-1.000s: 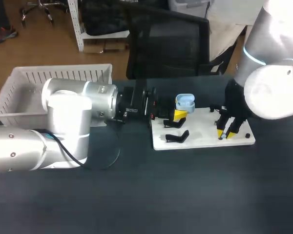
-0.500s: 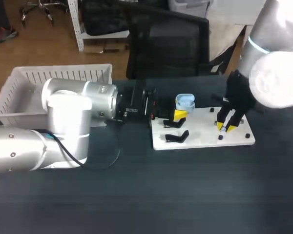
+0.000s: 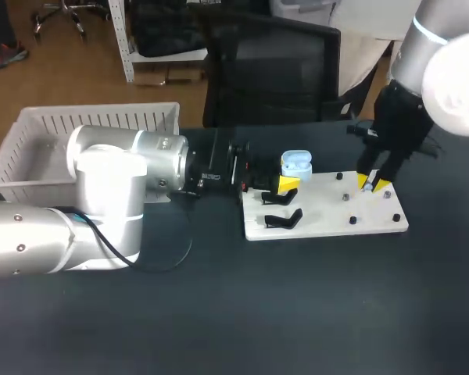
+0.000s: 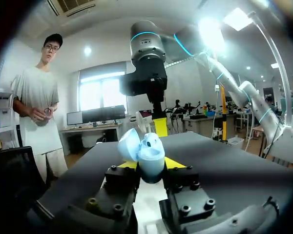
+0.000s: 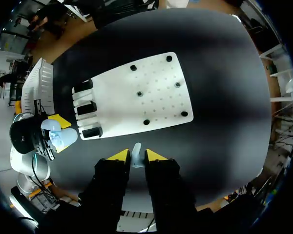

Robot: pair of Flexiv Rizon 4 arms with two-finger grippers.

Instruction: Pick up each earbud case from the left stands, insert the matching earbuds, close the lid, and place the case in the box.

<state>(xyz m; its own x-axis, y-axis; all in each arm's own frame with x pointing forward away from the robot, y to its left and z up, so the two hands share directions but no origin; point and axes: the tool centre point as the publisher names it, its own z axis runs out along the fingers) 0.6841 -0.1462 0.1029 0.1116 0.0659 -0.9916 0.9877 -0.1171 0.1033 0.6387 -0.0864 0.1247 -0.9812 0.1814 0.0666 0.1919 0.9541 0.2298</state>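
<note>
Earbud (image 5: 136,152) now off board (image 3: 320,220), pinched in R gripper (image 3: 373,184), which has lifted; L gripper (image 4: 150,165) clamps open case (image 4: 142,152); insertion next.

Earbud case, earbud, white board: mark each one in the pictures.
earbud case (image 4: 152,161): left wrist view, on the case's rounded body below the open lid.
earbud (image 5: 136,156): right wrist view, on the middle of its pale body.
white board (image 5: 158,105): right wrist view, on a bare patch near its middle.
</note>
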